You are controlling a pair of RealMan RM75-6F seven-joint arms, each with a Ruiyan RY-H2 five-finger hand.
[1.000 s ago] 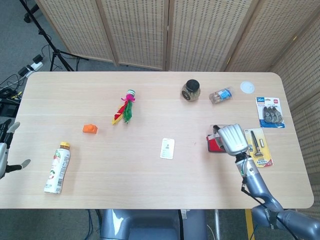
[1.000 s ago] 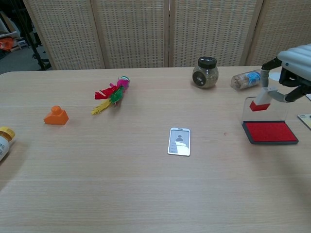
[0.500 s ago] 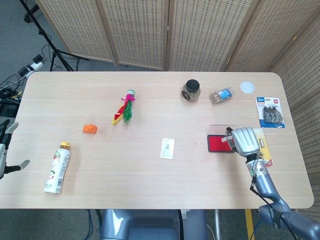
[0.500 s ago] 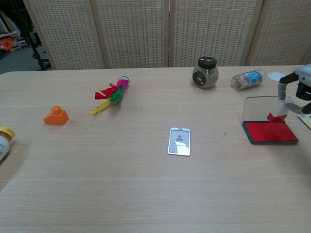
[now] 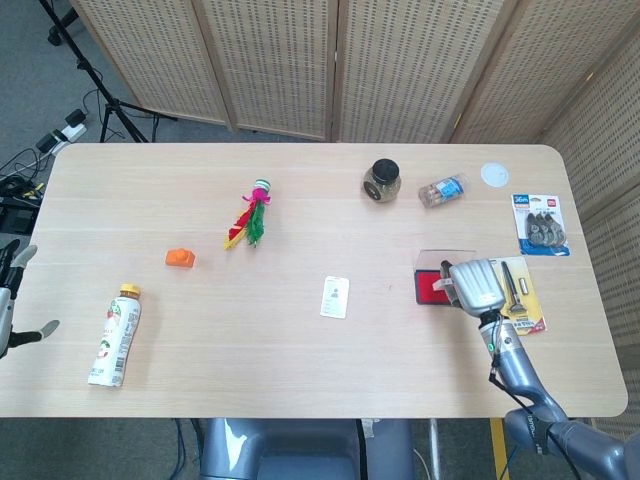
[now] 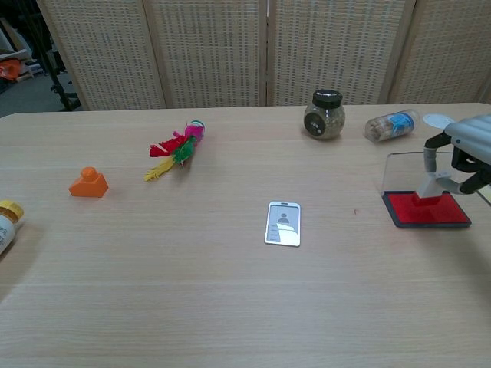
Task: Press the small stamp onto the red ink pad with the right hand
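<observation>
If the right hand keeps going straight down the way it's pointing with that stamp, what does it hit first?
The red ink pad. In the chest view the small stamp held by the right hand points down and its base already looks to be on the pad's red surface, so nothing else lies between; exact contact is hard to confirm.

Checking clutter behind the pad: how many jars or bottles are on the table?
3: a dark-lidded jar and a toppled clear bottle at the far edge, and a drink bottle lying near-left. None seems hidden.
</observation>
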